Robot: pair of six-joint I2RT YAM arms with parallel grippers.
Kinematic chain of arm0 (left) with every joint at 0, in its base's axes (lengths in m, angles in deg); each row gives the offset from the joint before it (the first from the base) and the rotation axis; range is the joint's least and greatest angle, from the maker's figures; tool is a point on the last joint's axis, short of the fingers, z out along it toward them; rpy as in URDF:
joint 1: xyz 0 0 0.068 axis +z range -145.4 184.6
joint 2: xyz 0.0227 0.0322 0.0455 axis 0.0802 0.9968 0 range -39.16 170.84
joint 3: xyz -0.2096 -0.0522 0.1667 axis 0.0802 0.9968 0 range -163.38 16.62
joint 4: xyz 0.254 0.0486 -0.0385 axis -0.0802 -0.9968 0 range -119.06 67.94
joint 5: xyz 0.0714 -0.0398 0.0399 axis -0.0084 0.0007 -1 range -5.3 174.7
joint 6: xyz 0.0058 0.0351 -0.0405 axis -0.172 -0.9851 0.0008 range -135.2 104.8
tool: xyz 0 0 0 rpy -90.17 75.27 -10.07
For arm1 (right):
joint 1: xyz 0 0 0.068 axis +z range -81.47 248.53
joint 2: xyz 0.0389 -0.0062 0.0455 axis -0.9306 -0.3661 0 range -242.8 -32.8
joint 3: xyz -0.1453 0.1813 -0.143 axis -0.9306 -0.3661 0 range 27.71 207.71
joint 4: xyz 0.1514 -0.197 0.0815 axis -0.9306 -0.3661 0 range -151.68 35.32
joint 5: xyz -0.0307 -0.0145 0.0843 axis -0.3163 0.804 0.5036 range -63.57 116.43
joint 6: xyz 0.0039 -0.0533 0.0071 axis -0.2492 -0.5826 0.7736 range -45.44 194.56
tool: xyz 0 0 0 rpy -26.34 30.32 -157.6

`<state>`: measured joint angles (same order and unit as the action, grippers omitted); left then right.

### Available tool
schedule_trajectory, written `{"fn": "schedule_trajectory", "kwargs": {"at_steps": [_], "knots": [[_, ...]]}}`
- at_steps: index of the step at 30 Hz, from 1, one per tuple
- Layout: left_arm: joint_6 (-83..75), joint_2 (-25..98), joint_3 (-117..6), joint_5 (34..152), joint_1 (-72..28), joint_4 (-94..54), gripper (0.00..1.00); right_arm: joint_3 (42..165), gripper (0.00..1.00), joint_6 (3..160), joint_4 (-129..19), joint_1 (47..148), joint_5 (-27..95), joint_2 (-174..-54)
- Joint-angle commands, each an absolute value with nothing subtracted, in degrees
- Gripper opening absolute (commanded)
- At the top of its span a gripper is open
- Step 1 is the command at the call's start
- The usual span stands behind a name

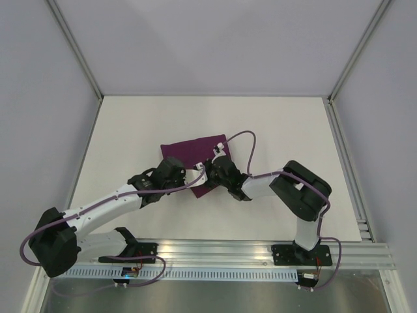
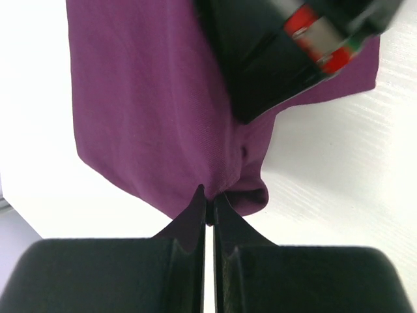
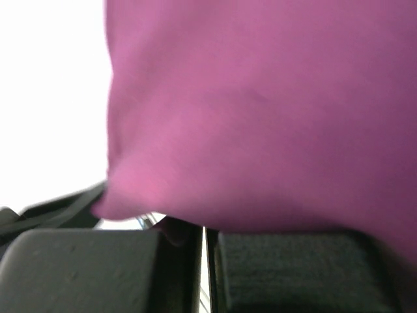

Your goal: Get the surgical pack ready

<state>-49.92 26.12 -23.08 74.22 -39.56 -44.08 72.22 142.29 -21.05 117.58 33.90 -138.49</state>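
Pinching is the work of both arms at this moment: the left tool [image 2: 210, 203] has its jaws pressed together on a small bunched fold at the near edge of the purple cloth [image 2: 143, 111]. The right tool [image 3: 203, 229], as far as its blurred wrist view allows, is likewise closed on fabric that bulges over its fingers. From above, the two tools sit almost touching each other at the cloth's near right corner, and the body of the right arm fills the upper part of the left wrist view. Beyond them the cloth lies as a flat folded rectangle near the middle of the white surface [image 1: 273, 130], its far edge resting down. No tray, instruments, gauze or packets show in any view, and whether anything lies under the fabric cannot be told. This looks like a folding or wrapping step on the cloth, with a corner gathered and ready to be carried. The next move likely calls for both arms to travel together, keeping the pinch firm and the pull even, with enough separation that the crowded wrists do not collide.
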Motion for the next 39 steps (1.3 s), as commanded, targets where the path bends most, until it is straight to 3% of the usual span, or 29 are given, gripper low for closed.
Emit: {"fn": "schedule_trajectory", "kwargs": {"at_steps": [1,13,29,39], "knots": [[-48.4,25.4,-25.1,76.0,-39.8,-43.3,0.0,77.5,0.01,142.1,-17.8,117.9,30.9,-141.9],[-48.3,23.9,-25.6,77.8,-39.8,-43.8,0.0,77.8,0.01,145.7,-3.4,117.1,26.5,-145.1],[-49.5,22.3,-25.5,76.9,-39.8,-45.5,0.0,75.4,0.0,142.7,1.0,114.8,-1.8,-149.3],[-51.1,22.3,-23.4,75.2,-39.8,-44.6,0.0,74.0,0.0,149.4,2.2,110.0,-9.7,-152.2]]}}
